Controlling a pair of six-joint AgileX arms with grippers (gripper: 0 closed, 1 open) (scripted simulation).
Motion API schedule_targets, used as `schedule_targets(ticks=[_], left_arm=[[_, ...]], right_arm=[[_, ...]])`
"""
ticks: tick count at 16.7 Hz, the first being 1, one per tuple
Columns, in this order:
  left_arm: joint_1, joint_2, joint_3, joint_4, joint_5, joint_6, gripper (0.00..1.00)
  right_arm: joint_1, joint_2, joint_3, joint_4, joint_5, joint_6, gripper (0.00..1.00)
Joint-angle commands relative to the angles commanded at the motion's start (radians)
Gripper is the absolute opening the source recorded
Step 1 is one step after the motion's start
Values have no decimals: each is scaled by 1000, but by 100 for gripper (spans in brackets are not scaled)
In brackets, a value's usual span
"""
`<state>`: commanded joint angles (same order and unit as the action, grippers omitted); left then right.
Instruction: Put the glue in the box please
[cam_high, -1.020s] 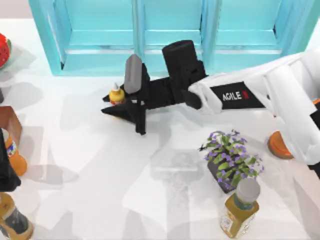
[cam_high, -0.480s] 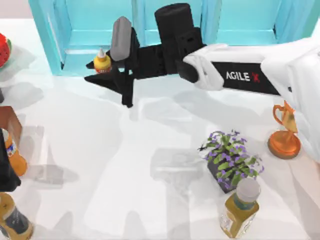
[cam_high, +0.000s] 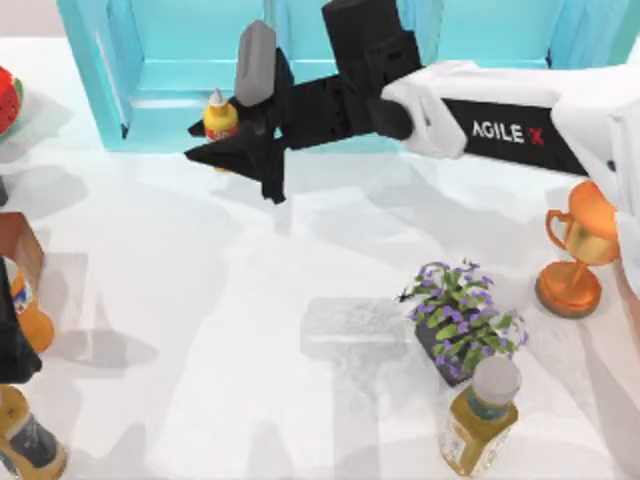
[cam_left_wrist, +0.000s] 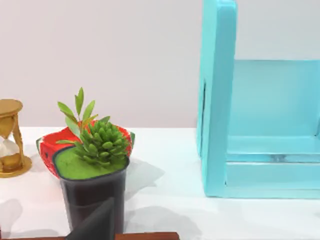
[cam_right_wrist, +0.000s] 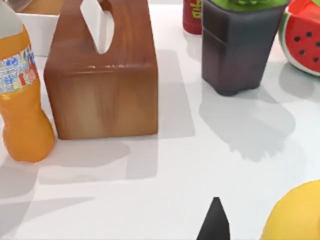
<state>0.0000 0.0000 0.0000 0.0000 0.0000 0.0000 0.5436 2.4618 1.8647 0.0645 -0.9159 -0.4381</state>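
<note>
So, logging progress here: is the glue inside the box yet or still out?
Still out. The right tool holds the glue at the front edge of the box, by its leftmost compartment.

Glue (cam_high: 220, 117) bottom hidden by right gripper (cam_high: 225, 150).

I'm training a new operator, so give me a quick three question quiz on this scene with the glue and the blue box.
1. True or false: the right gripper is shut on the glue.
2. The glue is now: A) beside the flower pot, B) at the front edge of the box, left compartment, C) beside the trophy.
3. Fill in: the bottle at the table's near edge has a ____ cap.

Key: 1 true. 2 B. 3 grey.
</note>
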Motion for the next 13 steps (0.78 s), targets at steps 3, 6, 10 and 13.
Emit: schedule_targets(ticks=[3,6,10,13], left_arm=[[0,0,0,0,0,0,100],[0,0,0,0,0,0,100],[0,0,0,0,0,0,100],[0,0,0,0,0,0,100]], right_arm=[[0,0,0,0,0,0,0],[6,-8,0,-6,-1,-8,0],[-26,-119,-20,-101,-27,-135,0],[-144,-250,-54,-229,-58,-301,0]])
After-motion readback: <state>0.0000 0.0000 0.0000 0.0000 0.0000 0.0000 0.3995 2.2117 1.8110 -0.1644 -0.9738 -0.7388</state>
